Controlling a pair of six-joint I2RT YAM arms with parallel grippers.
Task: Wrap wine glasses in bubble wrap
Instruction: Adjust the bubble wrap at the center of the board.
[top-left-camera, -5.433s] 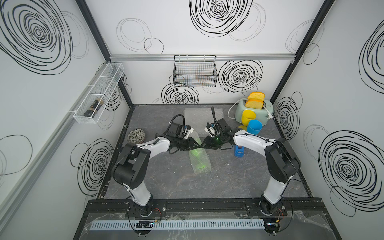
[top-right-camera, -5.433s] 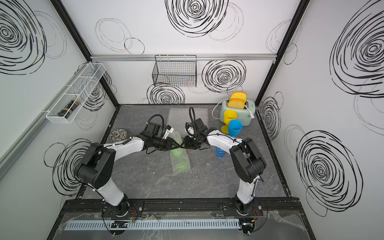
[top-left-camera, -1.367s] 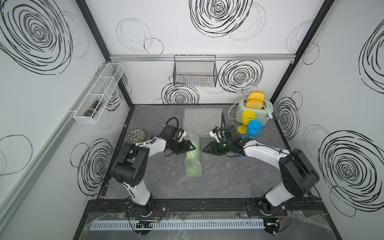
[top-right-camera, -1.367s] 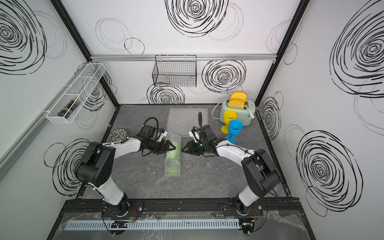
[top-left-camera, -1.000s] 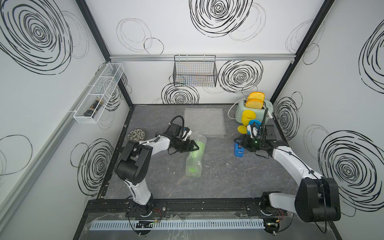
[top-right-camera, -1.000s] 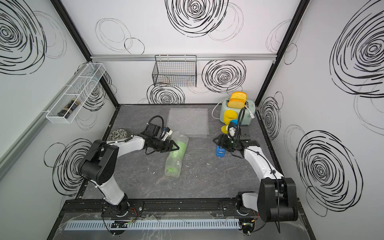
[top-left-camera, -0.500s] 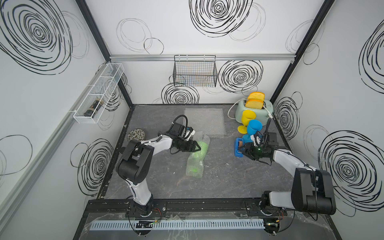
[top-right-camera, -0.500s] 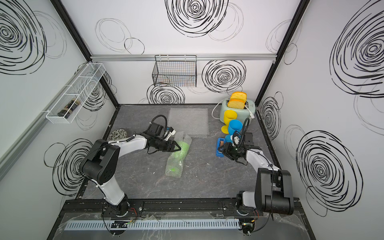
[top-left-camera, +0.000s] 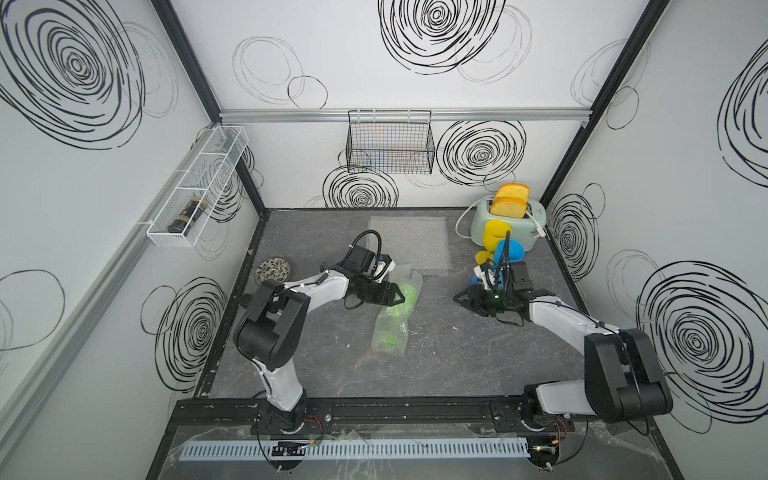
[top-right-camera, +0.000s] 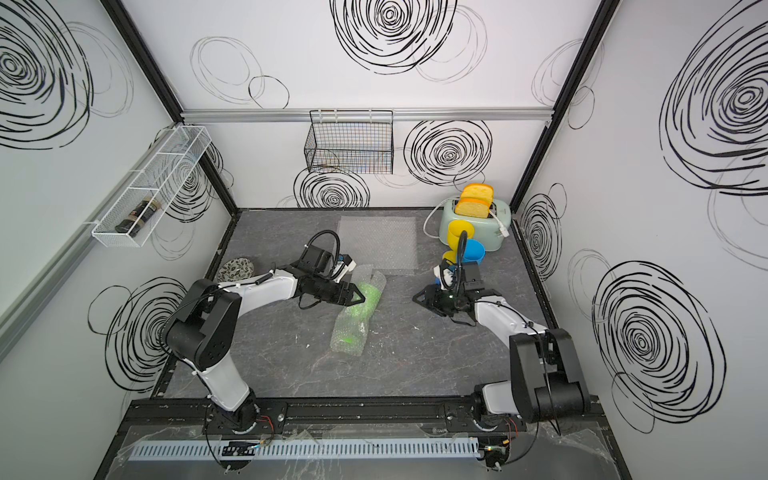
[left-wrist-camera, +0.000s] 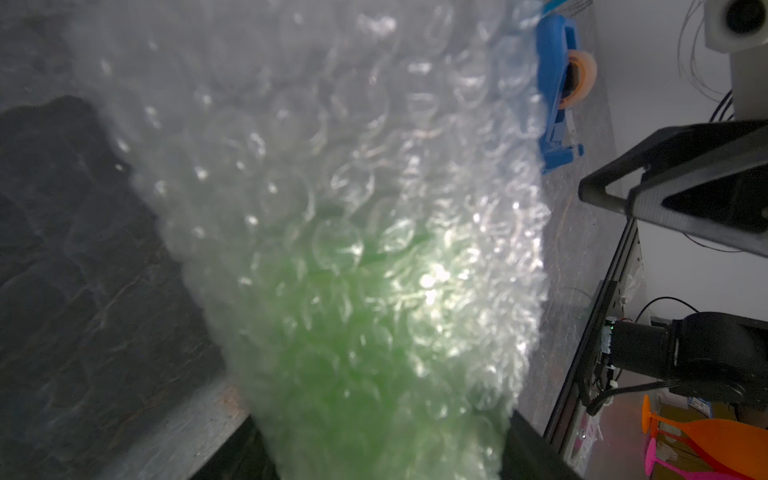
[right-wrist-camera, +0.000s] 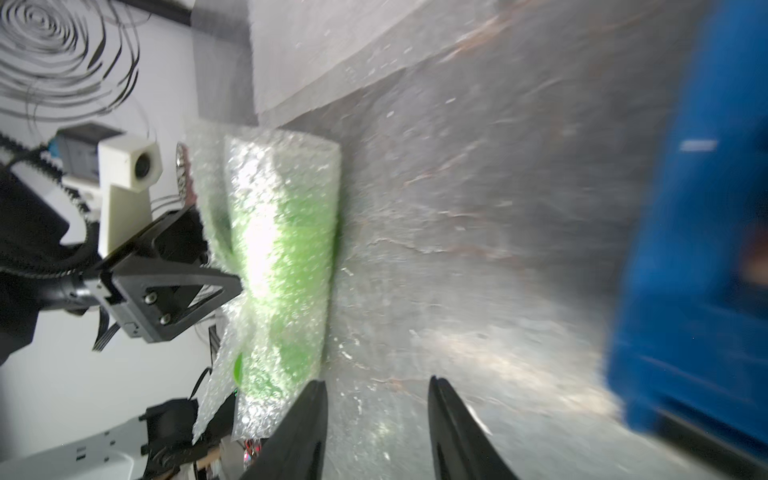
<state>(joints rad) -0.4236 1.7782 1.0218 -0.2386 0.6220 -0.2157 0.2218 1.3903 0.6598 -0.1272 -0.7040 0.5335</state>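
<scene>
Mid-wrap on the grey tabletop (top-left-camera: 457, 357): the left pincer (top-left-camera: 397, 297) clamps the green goblet (top-left-camera: 406, 293), which lies on its side near the centre, rolled in bubble wrap (top-left-camera: 390, 328). The right pincer (top-left-camera: 459, 300) hovers well apart from the bundle, its jaws parted on nothing, with the blue tape dispenser (right-wrist-camera: 685, 249) just behind it. The yellow goblet (top-left-camera: 496, 237) and blue goblet (top-left-camera: 511, 251) stand unwrapped at the far right, near a spare sheet (top-left-camera: 409, 241) that lies flat at the back.

No tape shows on the roll, and a flap at its far end stands loose. If the left pincer eases off before the seam is fixed, the springy film would likely unroll. Too hard a squeeze could push the smooth goblet out of its sleeve. A careless reach for the dispenser could topple the two goblets standing close behind it.
</scene>
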